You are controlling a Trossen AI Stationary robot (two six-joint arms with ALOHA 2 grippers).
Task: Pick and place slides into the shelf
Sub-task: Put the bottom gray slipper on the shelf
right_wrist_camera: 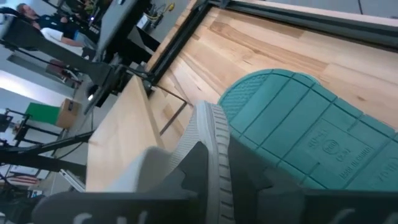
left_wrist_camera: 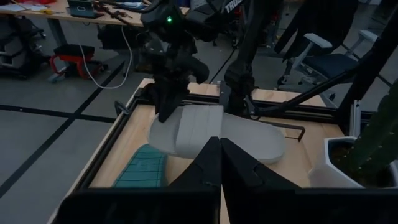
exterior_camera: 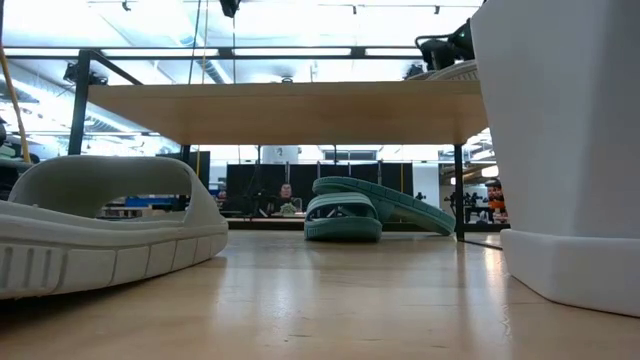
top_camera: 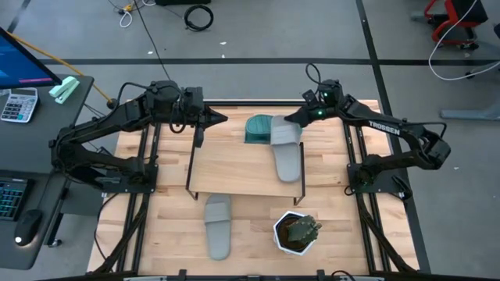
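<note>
A light grey slide [top_camera: 287,154] lies lengthwise on the right part of the light-wood shelf [top_camera: 230,165]. My right gripper [top_camera: 291,121] grips its far end, above the shelf's far edge. Two teal slides [top_camera: 257,129] sit on the table just beyond that edge; in the low view the teal slides [exterior_camera: 350,208] show one leaning on the other. A second grey slide [top_camera: 217,225] rests sole-down on the table near the front edge. My left gripper [top_camera: 214,119] hovers shut over the shelf's far left corner, touching nothing. My right gripper holds the grey slide by its far end [left_wrist_camera: 163,122], just beyond the wide strap. The sole's ribbed edge [right_wrist_camera: 219,140] is pinched between the two fingers, which come slanting down from the far right. The slide's near end [top_camera: 290,175] lies on the shelf board.
A white hexagonal pot with a cactus [top_camera: 297,232] stands on the table near the front edge, right of the loose grey slide. The left half of the shelf board is bare. Black frame rails run along the table's left and right sides.
</note>
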